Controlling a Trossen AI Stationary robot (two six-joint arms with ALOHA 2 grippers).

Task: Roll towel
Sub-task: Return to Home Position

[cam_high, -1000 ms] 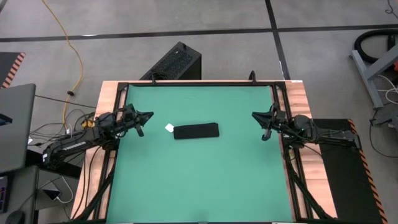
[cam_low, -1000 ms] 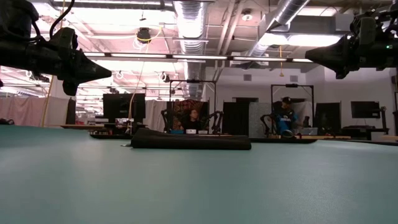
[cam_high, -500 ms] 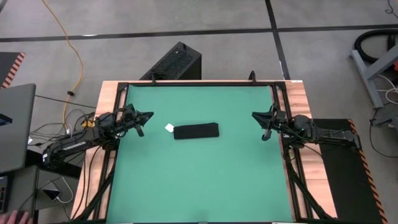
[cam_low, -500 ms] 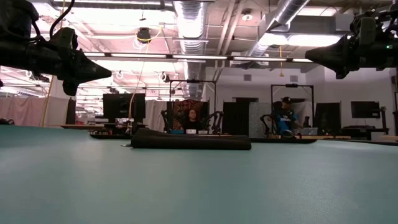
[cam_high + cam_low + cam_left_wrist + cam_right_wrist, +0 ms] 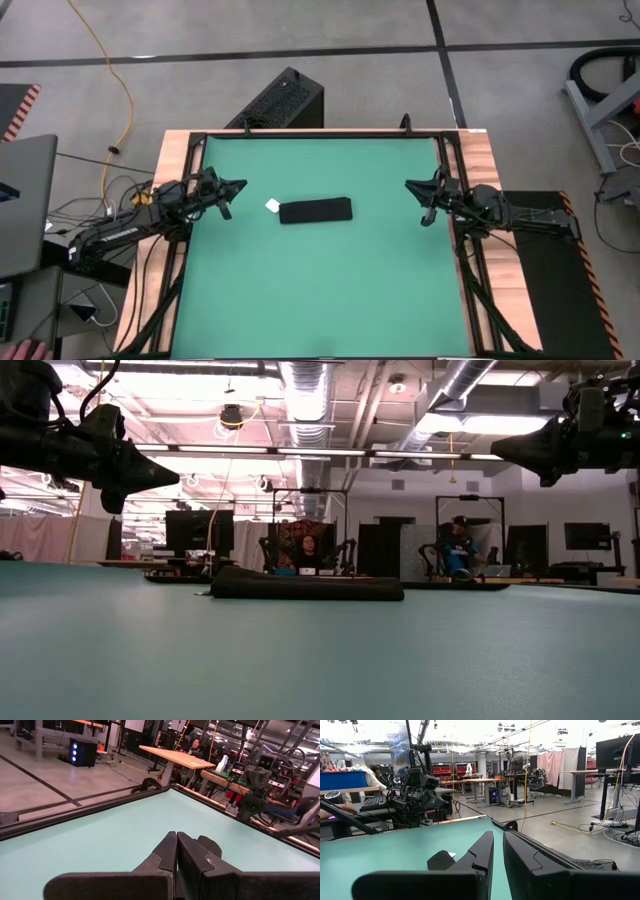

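Rolled towel (image 5: 315,211) lies mid-worktop (image 5: 300,300); left gripper (image 5: 176,836) fingers clenched, right gripper (image 5: 498,836) fingers slightly apart, both empty at the sides; w/ nothing pinning it, roll could slacken.

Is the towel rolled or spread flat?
Rolled: the towel is a narrow, raised bar on the mat; left gripper and right gripper wait at the sides.

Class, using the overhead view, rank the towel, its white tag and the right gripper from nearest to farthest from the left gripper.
1. White tag, just to the right of the left gripper.
2. Towel, in the middle, directly beyond the tag.
3. Right gripper, over at the opposite side.
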